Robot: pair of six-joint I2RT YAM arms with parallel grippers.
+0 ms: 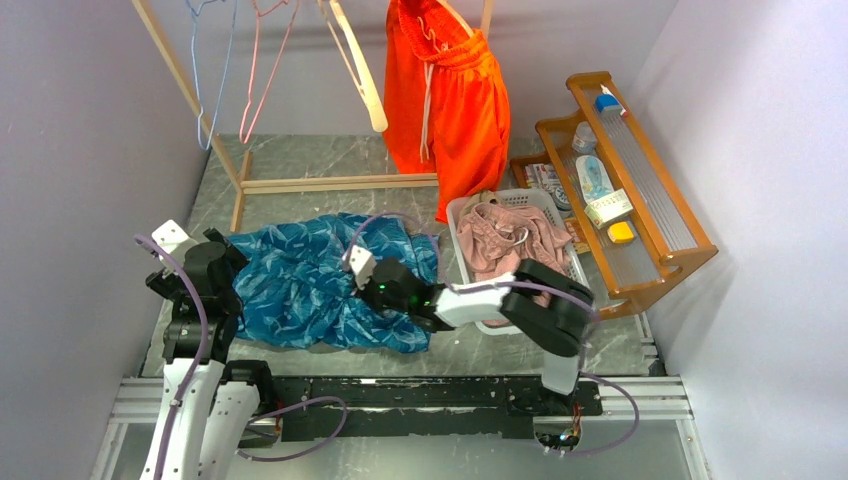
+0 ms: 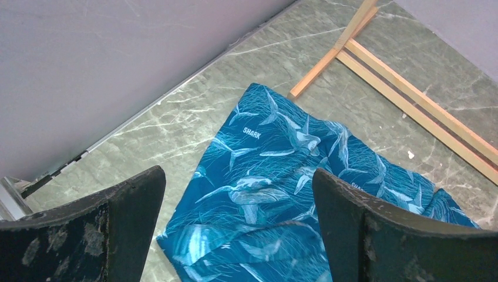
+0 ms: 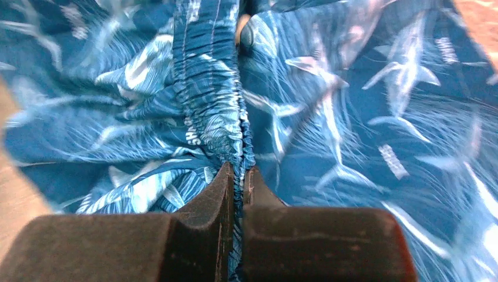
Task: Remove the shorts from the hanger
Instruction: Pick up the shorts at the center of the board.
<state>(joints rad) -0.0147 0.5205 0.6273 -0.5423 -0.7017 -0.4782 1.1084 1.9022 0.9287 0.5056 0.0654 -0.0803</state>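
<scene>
The left gripper (image 2: 238, 175) is held wide open and empty above the table (image 2: 176, 126). Its 2 fingers frame a leg hem of the blue shorts (image 2: 282, 176) and nothing is touched. It is judged to be parked there as a spare hand for that end of the cloth.

The blue shorts (image 1: 310, 285) are spread on the table between the 2 arms, off any hanger, just in front of the foot of the wooden rack (image 1: 340, 183). A thin, limp fabric is shown, printed with pale sharks and the word SHARK, and rumpled toward the waist.

The right gripper (image 3: 239, 170) is closed tight on the gathered elastic waistband (image 3: 211, 106), and a ridge of it is pinched between the pads. That thick seam is probably chosen so the whole pair can be lifted at once.

Further back, 3 bare hangers (image 1: 262, 70) are seen beside the orange shorts (image 1: 445, 100), which hang from the rack with a white cord dangling and are not yet removed. The pink shorts (image 1: 510, 240) are crumpled in the basket (image 1: 455, 215), just beside the blue pair.
</scene>
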